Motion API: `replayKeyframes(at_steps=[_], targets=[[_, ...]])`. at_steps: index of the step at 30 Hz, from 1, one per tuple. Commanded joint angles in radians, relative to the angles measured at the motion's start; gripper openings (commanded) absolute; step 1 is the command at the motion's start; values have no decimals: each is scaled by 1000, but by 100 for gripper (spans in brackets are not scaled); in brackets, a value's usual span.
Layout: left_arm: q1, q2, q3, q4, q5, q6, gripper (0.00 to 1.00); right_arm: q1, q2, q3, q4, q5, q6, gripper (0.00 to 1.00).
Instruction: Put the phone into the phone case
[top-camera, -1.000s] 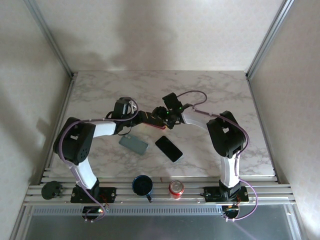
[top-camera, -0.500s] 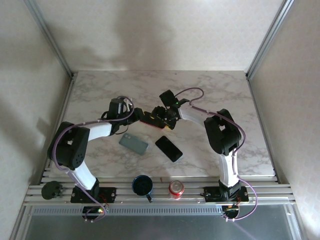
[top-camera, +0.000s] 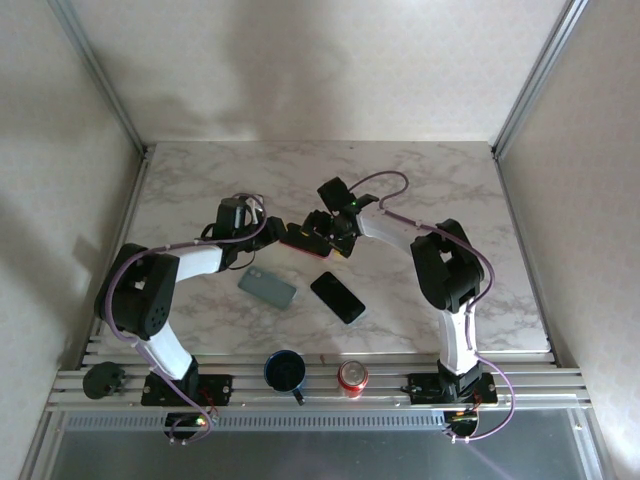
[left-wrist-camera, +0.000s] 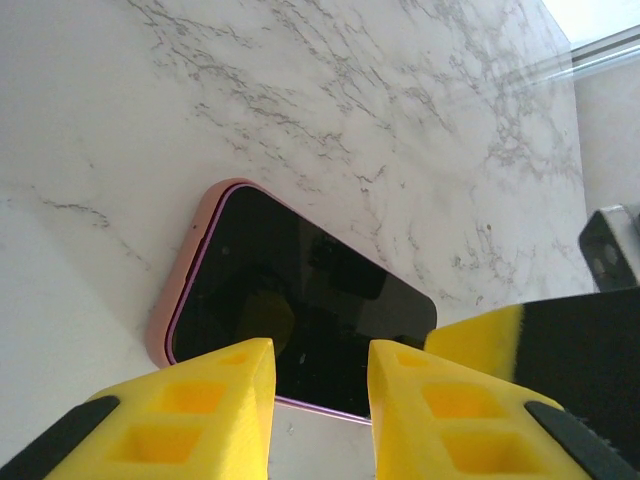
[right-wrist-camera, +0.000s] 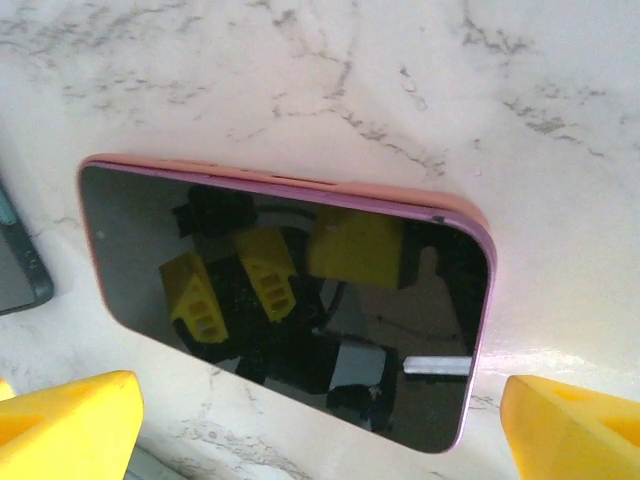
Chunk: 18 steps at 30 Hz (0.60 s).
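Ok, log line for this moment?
phone: in pink case, flat on table | left hand: narrow gap, at phone's edge | right hand: wide open over phone

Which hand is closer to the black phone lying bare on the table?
Right. The right hand hangs just beyond the black phone, over the right end of the pink-cased phone. The left hand is at that phone's left end, farther off.
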Motion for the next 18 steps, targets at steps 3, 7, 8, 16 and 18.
replayKeyframes(at_steps=[3,7,8,16,18], targets=[[-15,55,40,-9,20,35,24,13,-160,-155,81,49,-71,79],[-24,98,64,-11,28,41,12,11,-224,-266,119,39,-101,23],[-25,104,67,-11,30,40,12,11,-235,-287,126,33,-108,15],[-31,166,140,-65,15,55,9,11,-269,-340,152,24,-172,2],[-34,183,158,-84,6,65,9,12,-267,-331,142,28,-186,2]])
